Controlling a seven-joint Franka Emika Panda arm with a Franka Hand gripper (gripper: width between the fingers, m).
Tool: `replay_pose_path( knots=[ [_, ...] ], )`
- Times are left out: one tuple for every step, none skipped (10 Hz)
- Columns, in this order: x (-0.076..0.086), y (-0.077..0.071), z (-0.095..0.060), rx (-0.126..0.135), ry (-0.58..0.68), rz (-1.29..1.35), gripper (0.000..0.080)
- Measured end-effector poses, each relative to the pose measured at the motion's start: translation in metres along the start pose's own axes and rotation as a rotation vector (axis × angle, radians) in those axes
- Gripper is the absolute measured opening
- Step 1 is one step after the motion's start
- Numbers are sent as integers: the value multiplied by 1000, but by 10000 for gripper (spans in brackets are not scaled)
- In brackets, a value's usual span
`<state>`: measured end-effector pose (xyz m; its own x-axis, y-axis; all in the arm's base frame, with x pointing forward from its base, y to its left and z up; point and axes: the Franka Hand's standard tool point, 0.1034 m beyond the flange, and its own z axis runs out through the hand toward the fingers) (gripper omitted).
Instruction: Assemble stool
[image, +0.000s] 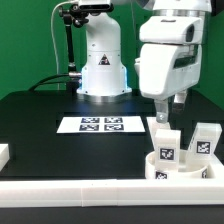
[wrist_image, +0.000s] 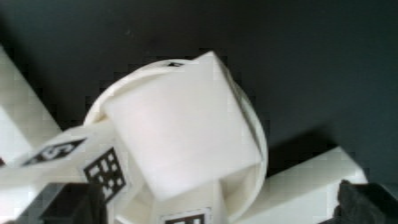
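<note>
Partway: seat (image: 180, 166) sits at the exterior view's lower right against the border rail (image: 100, 188), leg blocks (image: 163, 143) standing in it; gripper (image: 164, 106) spread, empty, above one leg; fastening seemingly left

I see a green wall (image: 30, 40) across the top of the frame, a black table (image: 40, 120) below it, and a white rail (image: 60, 190) along the bottom edge.

Leg blocks (image: 165, 141) stand in the seat (image: 178, 166), right of the marker board (image: 97, 125).
</note>
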<state>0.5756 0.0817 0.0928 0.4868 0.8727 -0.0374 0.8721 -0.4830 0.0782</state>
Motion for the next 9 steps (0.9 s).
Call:
replay_pose_path(
  knots=[
    [0, -1, 2, -3, -9, -59, 649],
    [-2, -1, 4, -7, -24, -152, 649],
    [-4, -2, 7, -8, -34, -226, 649],
    [-7, -2, 9, -8, -35, -272, 649],
    [-9, -2, 11, -5, -38, -266, 649],
    [-10, -2, 12, -4, -38, -263, 649],
    [-10, -2, 12, -4, -39, -260, 649],
    [-10, -1, 12, -3, -39, -259, 517],
    [-11, -1, 12, -4, -39, -258, 377]
  ],
)
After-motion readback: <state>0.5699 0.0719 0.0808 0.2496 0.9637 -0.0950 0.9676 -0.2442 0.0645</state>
